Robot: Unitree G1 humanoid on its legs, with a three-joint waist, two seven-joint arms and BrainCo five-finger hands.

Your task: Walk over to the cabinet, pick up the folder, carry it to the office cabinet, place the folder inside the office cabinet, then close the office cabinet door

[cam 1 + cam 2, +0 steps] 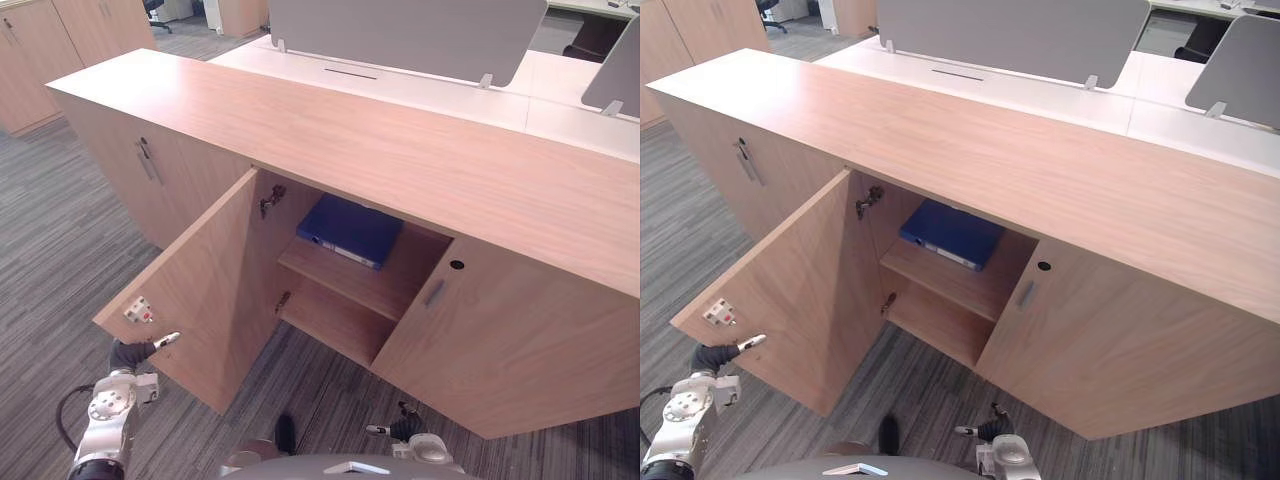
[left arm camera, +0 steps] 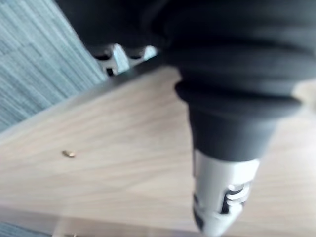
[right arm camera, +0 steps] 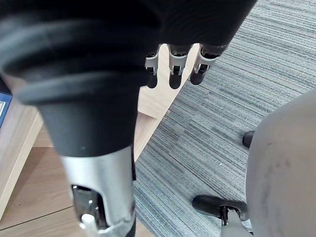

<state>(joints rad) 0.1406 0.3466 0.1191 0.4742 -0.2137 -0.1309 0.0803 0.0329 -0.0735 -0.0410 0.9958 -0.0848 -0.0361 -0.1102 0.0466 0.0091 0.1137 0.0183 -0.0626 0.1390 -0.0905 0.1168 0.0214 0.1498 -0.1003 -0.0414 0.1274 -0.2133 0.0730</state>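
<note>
Left wrist view shows the left hand (image 2: 222, 197) close against the pale wood face of the open door (image 2: 98, 148), its thumb lying straight along the panel and its fingers (image 2: 113, 52) reaching out past the door's dark edge, spread rather than closed on anything. In the left eye view that hand (image 1: 140, 352) sits low at the free outer edge of the door (image 1: 200, 290), one silver finger pointing at the wood; whether it actually presses the panel cannot be told. The door stands swung wide toward the robot, with a small white lock fitting (image 1: 138, 312) near its free edge. Beyond it lies the open compartment of the long, low office cabinet (image 1: 400, 150). Inside, the blue folder (image 1: 350, 230) lies flat on the upper shelf (image 1: 340, 285), held by neither hand. To the right of the opening, a second door (image 1: 500, 340) is closed. The right hand (image 1: 985, 432) hangs low in front of the cabinet over the grey striped carpet (image 1: 60, 230); in the right wrist view its fingers (image 3: 174, 79) dangle loose and hold nothing.
</note>
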